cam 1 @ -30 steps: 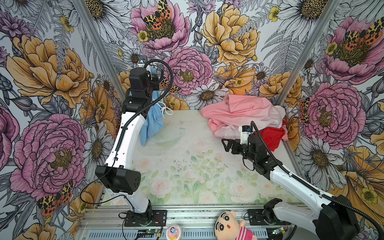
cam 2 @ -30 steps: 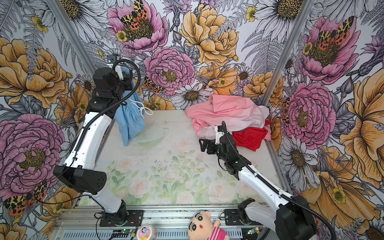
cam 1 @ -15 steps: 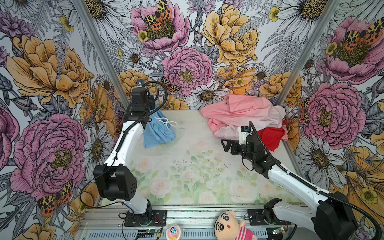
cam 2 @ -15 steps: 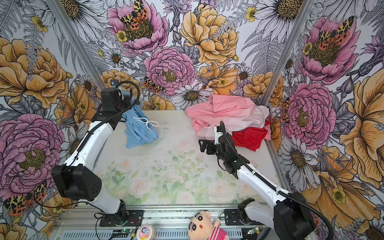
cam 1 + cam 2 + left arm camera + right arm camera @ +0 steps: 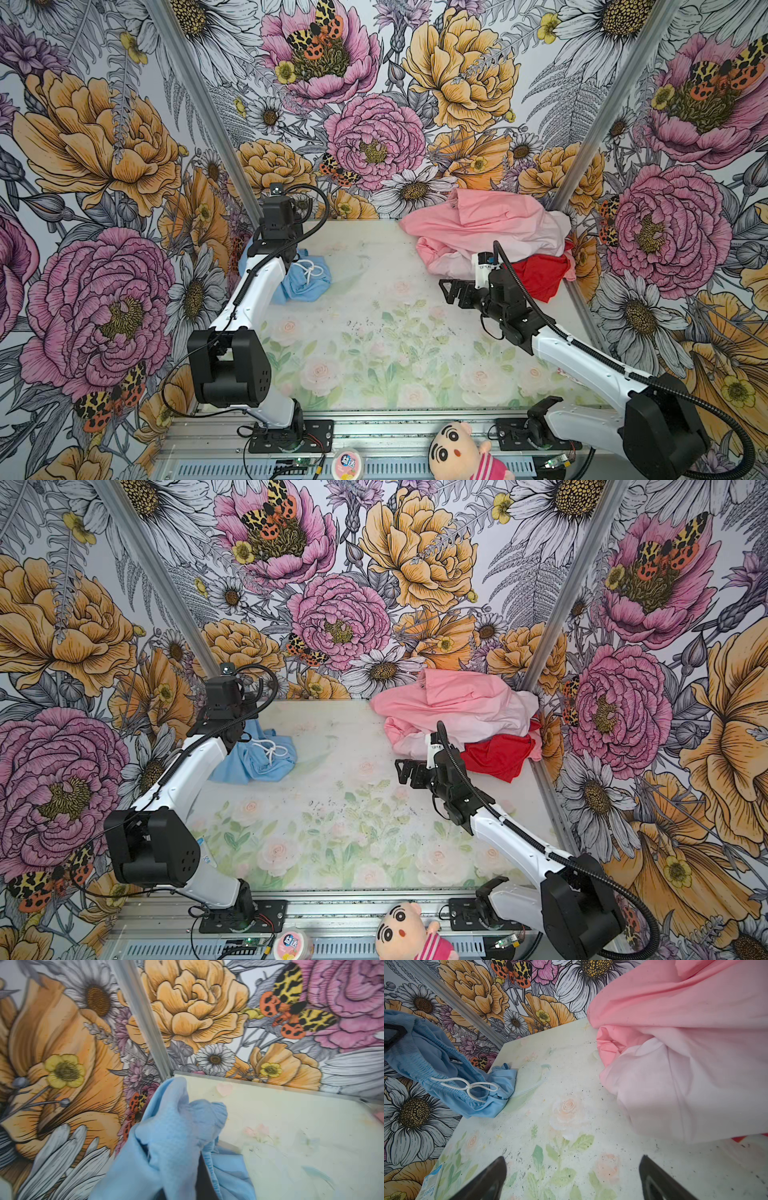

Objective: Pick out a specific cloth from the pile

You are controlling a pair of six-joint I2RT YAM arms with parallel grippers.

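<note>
Since a second ago the left arm has come down. The small sky-blue fabric cloth [image 5: 308, 281], which then hung clear of the floral-printed table top [image 5: 374, 353], now hangs with only its lower end on it at the far left. It is well apart from the pile [image 5: 486, 232], a heap of salmon-pink, pale pink and red garments at the far right.

In both top views the left gripper [image 5: 290, 254] holds up the cloth [image 5: 266, 759], whose thin white drawstring cord [image 5: 309, 270] lies on top. The right gripper [image 5: 448, 291] hovers just near of the pile [image 5: 453, 712], jaws spread wide and empty.

The left wrist view shows the blue cloth [image 5: 172, 1136] pinched between closed jaws.

The right wrist view shows the right gripper [image 5: 572, 1161] apart from both cloth [image 5: 446, 1068] and pile [image 5: 685, 1043]. A blue-and-white label [image 5: 430, 1184] at the table's left edge is too blurred to read.
</note>
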